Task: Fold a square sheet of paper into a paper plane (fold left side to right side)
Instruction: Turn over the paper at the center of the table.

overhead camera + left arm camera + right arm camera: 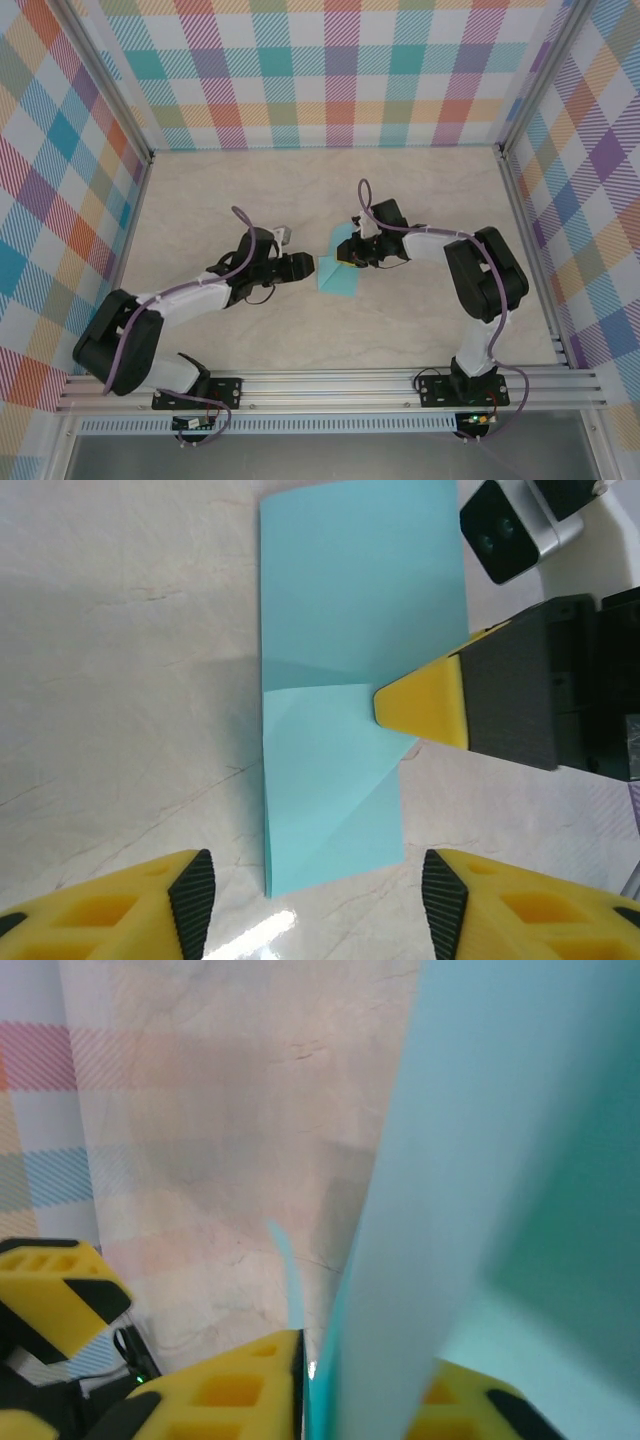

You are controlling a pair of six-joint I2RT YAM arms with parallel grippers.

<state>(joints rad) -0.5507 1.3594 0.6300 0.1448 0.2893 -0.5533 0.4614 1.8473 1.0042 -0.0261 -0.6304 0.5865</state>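
The square sheet of paper is turquoise and lies folded into a long narrow strip on the table, with a diagonal crease across its near half. My left gripper is open just short of the strip's near end, with its pads apart on either side and touching nothing. It sits at the sheet's left edge in the top view. My right gripper is closing on the sheet's right edge. Its yellow fingertips are about to pinch there, and the paper rises close between the jaws.
The table is beige marble, boxed in by plaid walls. An aluminium rail with the arm bases runs along the near edge. The right wrist camera hangs over the sheet's right edge, near its middle. A left finger shows at the lower left.
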